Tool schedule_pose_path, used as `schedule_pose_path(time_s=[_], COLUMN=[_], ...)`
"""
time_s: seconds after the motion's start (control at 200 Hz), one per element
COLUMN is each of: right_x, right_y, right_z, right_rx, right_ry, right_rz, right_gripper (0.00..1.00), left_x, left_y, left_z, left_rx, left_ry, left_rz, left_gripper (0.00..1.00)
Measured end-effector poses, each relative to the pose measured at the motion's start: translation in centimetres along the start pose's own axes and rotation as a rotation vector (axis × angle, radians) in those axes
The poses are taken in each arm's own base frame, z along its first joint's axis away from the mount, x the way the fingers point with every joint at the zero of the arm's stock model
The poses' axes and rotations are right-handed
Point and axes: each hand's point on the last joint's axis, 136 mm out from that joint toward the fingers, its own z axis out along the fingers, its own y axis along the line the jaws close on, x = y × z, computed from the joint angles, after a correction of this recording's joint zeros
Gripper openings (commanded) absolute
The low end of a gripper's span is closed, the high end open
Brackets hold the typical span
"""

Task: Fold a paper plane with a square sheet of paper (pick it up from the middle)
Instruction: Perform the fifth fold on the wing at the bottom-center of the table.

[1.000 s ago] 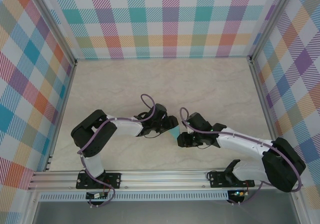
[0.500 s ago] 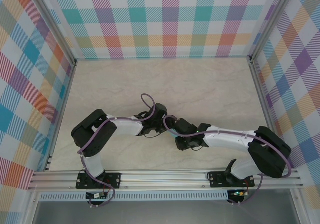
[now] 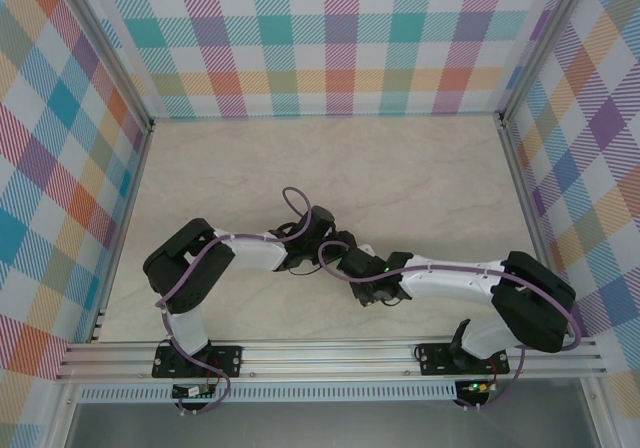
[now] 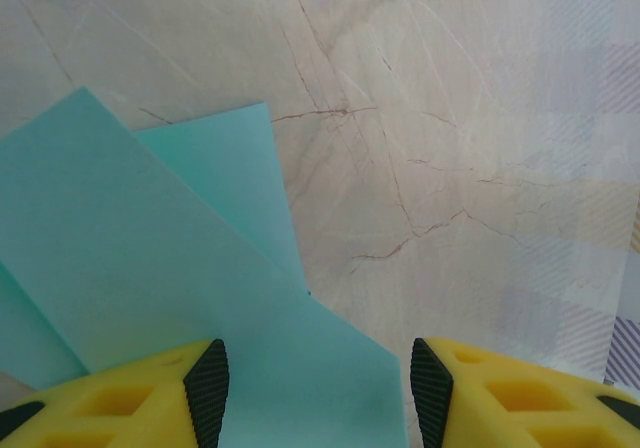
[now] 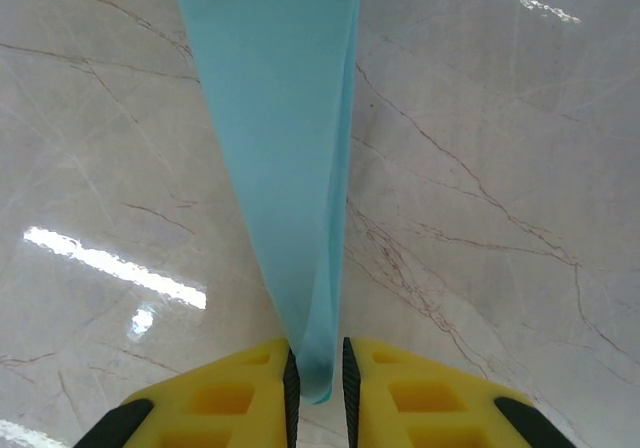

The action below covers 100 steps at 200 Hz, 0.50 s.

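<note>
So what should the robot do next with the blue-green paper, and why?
Probably the right hand should finish laying the fold down and let go: it is shut on an edge of the teal paper, while the left hand stands open over the flat layers.

Open tabletop [image 3: 420,168] toward back wall [image 3: 330,38]

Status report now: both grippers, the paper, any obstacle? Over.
Left gripper open, low over the paper. Right gripper pinching a folded paper edge. Grippers crowded close together; no other obstacle seen.
</note>
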Motion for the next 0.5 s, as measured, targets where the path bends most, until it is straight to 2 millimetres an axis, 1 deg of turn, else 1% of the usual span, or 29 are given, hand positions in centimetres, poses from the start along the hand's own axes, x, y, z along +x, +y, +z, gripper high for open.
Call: schedule_pose_path(time_s=[0.2,0.355,0.445,0.5], right_x=[0.25,0.23,0.28,0.33], right_y=[0.00,-0.05,-0.08,-0.08], right_z=[0.09,0.09,0.18,0.26], right_rx=[0.018,0.024,0.028,0.029], right_ry=[0.001,-0.003,-0.001,0.002], right_rz=[-0.003,-0.007,-0.008,-0.009], right_gripper=[0.11,0.02,0.02,0.05], left_x=[0.03,0.04,0.04,0.04], left_y=[0.02,0.02,0.02,0.02], left_z=[0.02,0.02,0.02,0.02], left_rx=[-0.003,-0.003,-0.003,-0.003], left_ry=[0.003,0.003,0.003,0.003], left_rz=[0.000,0.000,0.000,0.000], left_gripper=[0.54,0.54,0.54,0.54])
